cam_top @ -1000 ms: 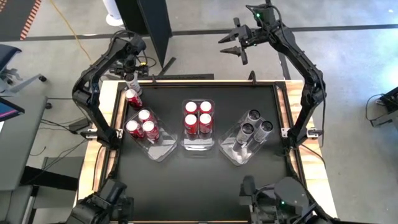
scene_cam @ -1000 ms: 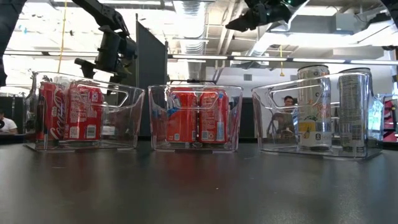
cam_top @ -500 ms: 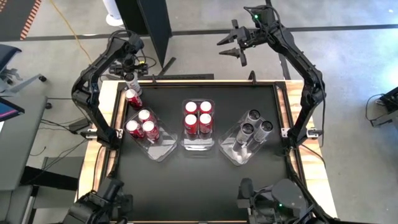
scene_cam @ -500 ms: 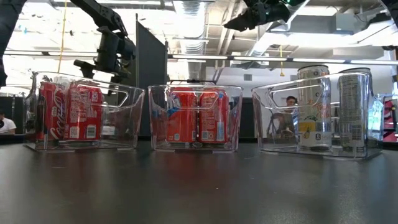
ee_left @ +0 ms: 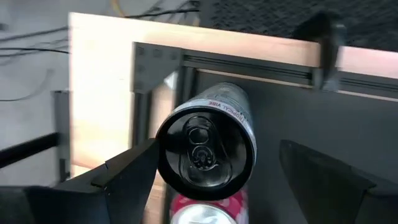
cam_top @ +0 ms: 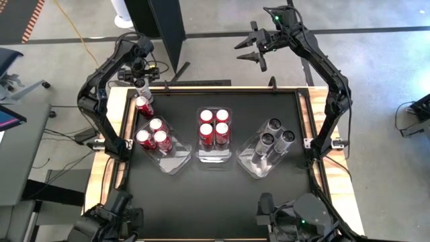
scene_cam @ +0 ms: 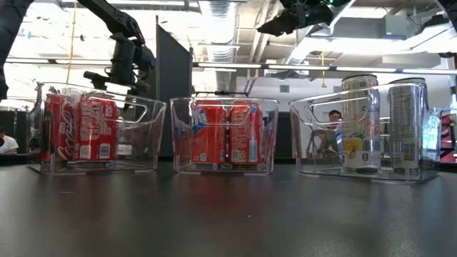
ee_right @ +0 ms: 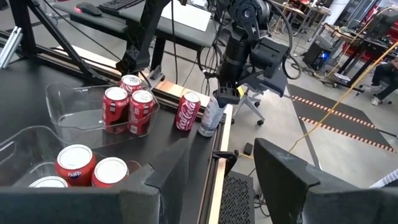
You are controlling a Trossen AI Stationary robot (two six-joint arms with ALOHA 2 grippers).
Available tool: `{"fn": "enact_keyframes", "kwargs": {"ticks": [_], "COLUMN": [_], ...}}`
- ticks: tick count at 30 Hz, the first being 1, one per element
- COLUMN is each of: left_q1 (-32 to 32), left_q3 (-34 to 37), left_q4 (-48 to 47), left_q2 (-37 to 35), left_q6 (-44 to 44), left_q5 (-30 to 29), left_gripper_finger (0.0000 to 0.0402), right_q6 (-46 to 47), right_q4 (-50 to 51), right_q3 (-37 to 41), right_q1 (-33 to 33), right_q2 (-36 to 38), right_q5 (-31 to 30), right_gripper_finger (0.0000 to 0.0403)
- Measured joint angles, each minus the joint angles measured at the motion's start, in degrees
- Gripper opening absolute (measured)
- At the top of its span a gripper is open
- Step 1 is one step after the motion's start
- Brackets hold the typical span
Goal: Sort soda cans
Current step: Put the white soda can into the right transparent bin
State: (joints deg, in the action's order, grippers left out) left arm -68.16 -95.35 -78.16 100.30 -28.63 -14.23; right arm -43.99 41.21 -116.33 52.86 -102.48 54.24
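A silver soda can [ee_left: 205,146] stands upright on the table's far left corner, with a red can [cam_top: 143,106] just nearside of it. My left gripper [ee_left: 205,180] hangs open over the silver can, pointing down, one finger on each side of its top. Three red cans [cam_top: 154,133] stand in the left clear bin [cam_top: 176,161]. Several red cans [cam_top: 215,125] fill the middle bin [cam_top: 215,154], and three silver cans [cam_top: 273,136] stand in the right bin [cam_top: 252,163]. My right gripper [cam_top: 250,48] waits open, high beyond the far edge. My left gripper comes at the silver can from above. One finger [ee_left: 134,177] stands right against the can's top rim [ee_left: 163,155]; whether it touches I cannot tell. The other finger [ee_left: 323,180] stands clear of the can, which rests upright on the table.
A wooden frame and rail [ee_left: 249,53] border the table just beyond the silver can. The near half of the black table top [cam_top: 215,202] lies in front of the bins. A dark panel [cam_top: 168,30] stands behind the far edge.
My left gripper has rolled slightly about its own pointing line above the silver can, with its fingers still apart. The cans have not moved.
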Motion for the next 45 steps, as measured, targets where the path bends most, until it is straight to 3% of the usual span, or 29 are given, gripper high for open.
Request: {"fn": "enact_keyframes", "kwargs": {"ticks": [45], "left_q1": [0.1], "left_q3": [-1.0], "left_q4": [-2.2], "left_q2": [1.2], "left_q6": [1.1], "left_q5": [0.7], "left_gripper_finger": [0.0329], "right_q6": [-0.1], "right_q4": [0.1], "right_q3": [0.0], "right_q1": [0.0], "right_q2": [0.0], "right_q5": [-0.1], "right_gripper_finger": [0.0199]}}
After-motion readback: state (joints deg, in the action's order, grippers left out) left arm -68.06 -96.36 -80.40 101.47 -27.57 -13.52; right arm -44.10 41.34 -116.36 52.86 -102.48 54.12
